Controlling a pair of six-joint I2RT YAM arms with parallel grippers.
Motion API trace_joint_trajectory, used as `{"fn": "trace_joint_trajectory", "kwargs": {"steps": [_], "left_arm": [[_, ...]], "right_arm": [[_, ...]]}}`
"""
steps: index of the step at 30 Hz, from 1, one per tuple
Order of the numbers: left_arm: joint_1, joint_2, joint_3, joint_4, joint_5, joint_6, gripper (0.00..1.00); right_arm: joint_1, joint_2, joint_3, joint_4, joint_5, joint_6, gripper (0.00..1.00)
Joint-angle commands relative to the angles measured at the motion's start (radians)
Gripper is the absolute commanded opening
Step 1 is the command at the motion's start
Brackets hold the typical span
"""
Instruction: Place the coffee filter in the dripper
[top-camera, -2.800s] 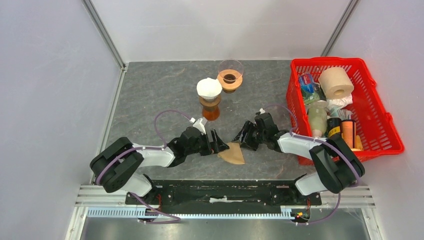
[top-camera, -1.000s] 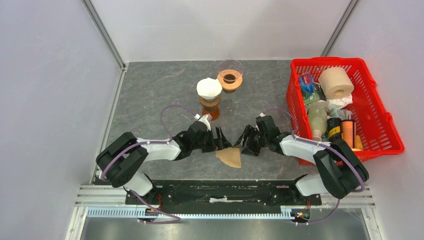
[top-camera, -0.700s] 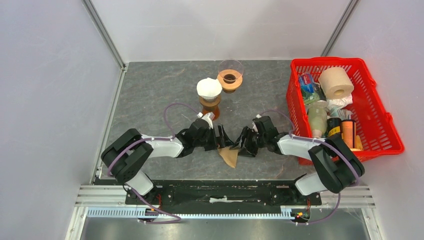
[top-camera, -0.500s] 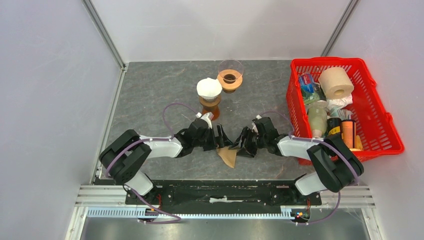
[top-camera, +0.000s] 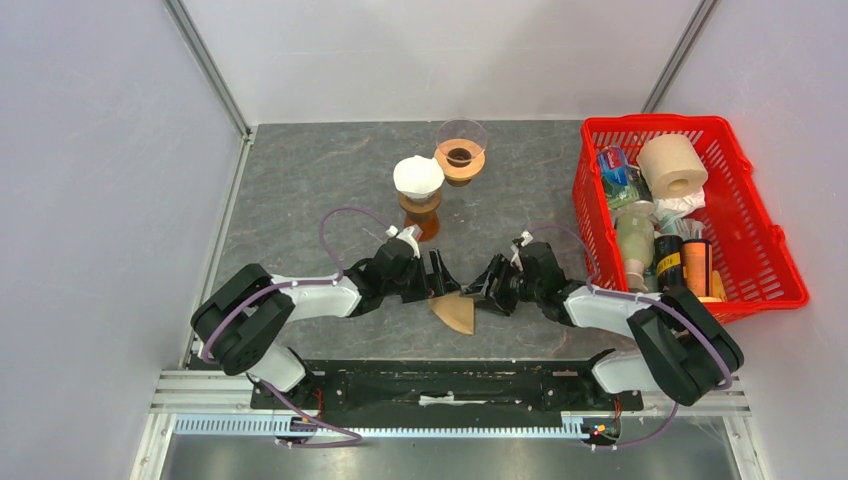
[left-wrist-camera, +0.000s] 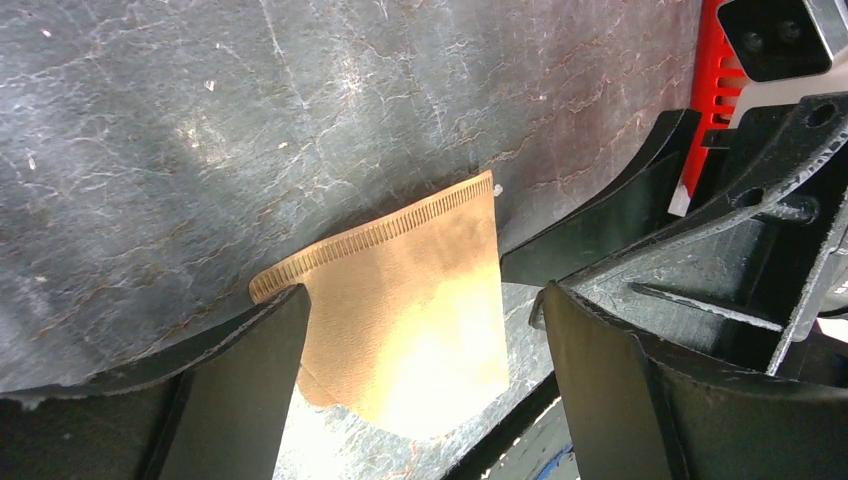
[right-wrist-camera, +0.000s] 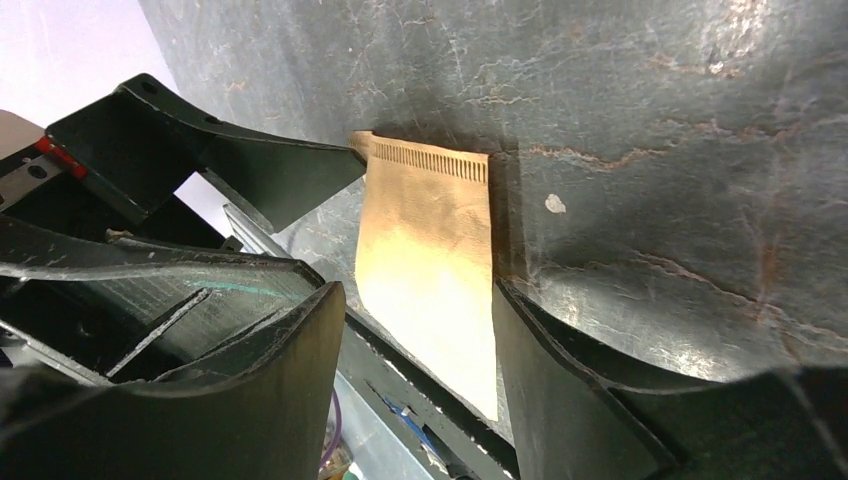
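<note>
coffee filter (top-camera: 458, 312), top view: far edge tucked under the left gripper (top-camera: 441, 283) and right gripper (top-camera: 484, 290).
coffee filter, left wrist view: near-left corner covered by a finger (left-wrist-camera: 240, 380).
coffee filter, right wrist view: right border visible beside a finger (right-wrist-camera: 570, 370).
contact with the paper: impossible to tell.
red basket (top-camera: 770, 300): item labels too small to read.
red strip (left-wrist-camera: 712, 90), left wrist view: cut by the top edge, unidentifiable.

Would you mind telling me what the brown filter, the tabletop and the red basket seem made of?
Coffee filter: unbleached-looking brown paper, matte, with a crimped seam along one edge.
Tabletop: dark grey, pale-veined, slightly glossy; stone or a stone-look laminate.
Red basket: likely moulded plastic, uniform colour with slotted walls.
</note>
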Motion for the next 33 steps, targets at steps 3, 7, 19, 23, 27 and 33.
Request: {"fn": "trace_joint_trajectory", "kwargs": {"steps": [3,7,19,23,27,33], "left_arm": [[-0.008,-0.001,-0.02,-0.075,-0.017,0.029,0.92],[-0.008,0.002,-0.018,-0.075,-0.015,0.03,0.92],[-0.008,-0.004,-0.022,-0.075,-0.017,0.031,0.91],[-0.008,-0.002,-0.022,-0.067,-0.01,0.03,0.91],[-0.008,-0.004,-0.02,-0.06,0.004,0.033,0.86],[-0.008,-0.005,-0.018,-0.059,0.016,0.027,0.46]], "right_arm": [[0.003,-0.048,-0.001,0.236,-0.038,0.047,0.64],[0.003,-0.003,-0.025,0.37,-0.062,0.094,0.61],[0.004,0.102,0.013,0.289,-0.056,0.089,0.51],[0.005,0.105,0.025,0.202,-0.027,0.064,0.51],[0.005,0.106,0.021,0.159,0.005,0.047,0.51],[0.005,0.096,0.026,0.152,0.008,0.043,0.52]]}}
